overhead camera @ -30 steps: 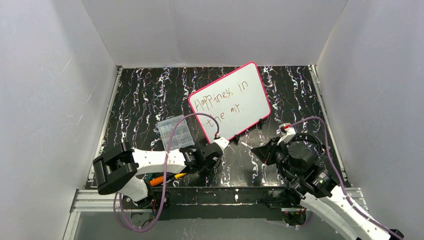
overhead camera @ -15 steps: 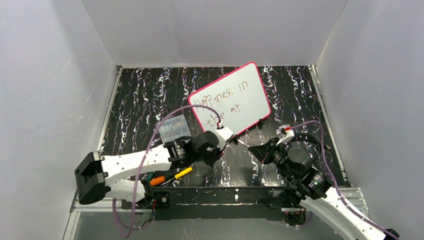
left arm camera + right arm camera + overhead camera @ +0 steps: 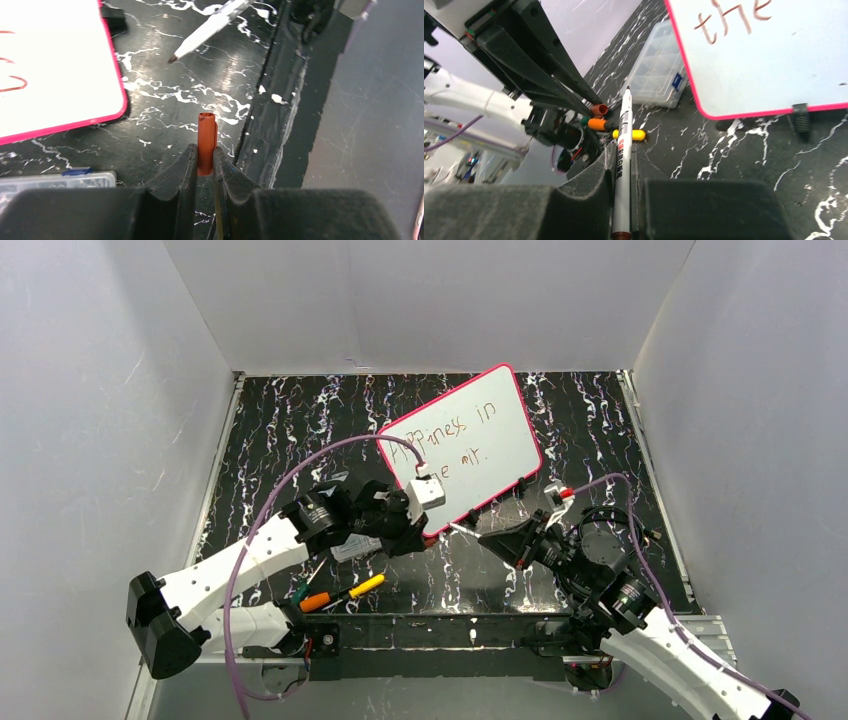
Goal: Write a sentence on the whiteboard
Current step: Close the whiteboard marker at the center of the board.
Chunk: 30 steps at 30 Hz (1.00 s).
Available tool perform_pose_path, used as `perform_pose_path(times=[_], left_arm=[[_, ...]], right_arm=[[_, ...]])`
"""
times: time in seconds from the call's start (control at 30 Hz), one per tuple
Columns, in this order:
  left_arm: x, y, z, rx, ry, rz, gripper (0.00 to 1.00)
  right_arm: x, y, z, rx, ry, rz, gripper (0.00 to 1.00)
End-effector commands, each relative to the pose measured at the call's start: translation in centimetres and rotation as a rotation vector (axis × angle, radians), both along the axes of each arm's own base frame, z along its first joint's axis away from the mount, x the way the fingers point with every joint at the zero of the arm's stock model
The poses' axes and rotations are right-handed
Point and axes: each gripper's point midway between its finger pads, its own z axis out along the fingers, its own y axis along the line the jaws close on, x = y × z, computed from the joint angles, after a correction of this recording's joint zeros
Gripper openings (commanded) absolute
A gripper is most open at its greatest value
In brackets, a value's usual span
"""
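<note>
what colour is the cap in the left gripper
The cap is orange-red, clearest in left wrist view.

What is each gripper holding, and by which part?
The left gripper holds the orange-red marker cap by its base, open end out; the right gripper holds the marker mid-barrel, tip forward.

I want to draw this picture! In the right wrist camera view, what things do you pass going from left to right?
reddish cap → white marker → clear plastic box → whiteboard. The orange screwdriver and yellow screwdriver overlap those, so I skipped them.
</note>
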Motion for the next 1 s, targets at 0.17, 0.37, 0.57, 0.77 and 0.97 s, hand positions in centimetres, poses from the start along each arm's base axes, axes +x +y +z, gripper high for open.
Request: perform_pose_path(times=[0.17,0.37,0.57,0.77,0.97], left_arm=[[-3.3,0.6,-0.2,-0.025,0.036,-0.184,0.0],[-3.6,0.5,-0.2,-0.029,0.041,-0.204,0.0],[-3.6,0.6,-0.3,-0.029,0.036,-0.204,0.0],[-3.6,0.6,-0.1,-0.034,0.031,-0.207,0.0],[-3.7,0.6,-0.1,-0.036,0.033,-0.214,0.0]], right_arm=[[-3.5,1.6,2.1,-0.089,0.002,0.254,0.01],[-4.0,1.5,3.0,-0.092,-0.012,0.276,0.01],[-4.5,1.7,2.4,-0.115,0.016,0.318,0.01],[-4.5,1.7,2.2,-0.127,0.021,0.319,0.01],[-4.5,1.8,2.3,-0.127,0.018,0.32,0.01]])
